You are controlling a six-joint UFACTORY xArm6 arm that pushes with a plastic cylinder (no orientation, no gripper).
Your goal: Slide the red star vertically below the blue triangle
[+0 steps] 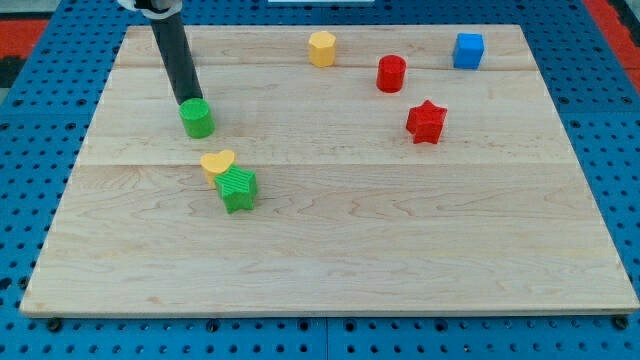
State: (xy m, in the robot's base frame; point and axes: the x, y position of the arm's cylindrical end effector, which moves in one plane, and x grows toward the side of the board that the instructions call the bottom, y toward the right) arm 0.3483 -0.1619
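Note:
The red star lies on the wooden board at the view's right, below and a little right of a red cylinder. The only blue block I see is a blue cube near the top right corner, above and right of the red star. My tip is far to the left, touching the upper edge of a green cylinder. The rod leans up toward the view's top left.
A yellow hexagon sits at the top centre. A yellow heart touches a green star at the left centre. The board is rimmed by blue pegboard.

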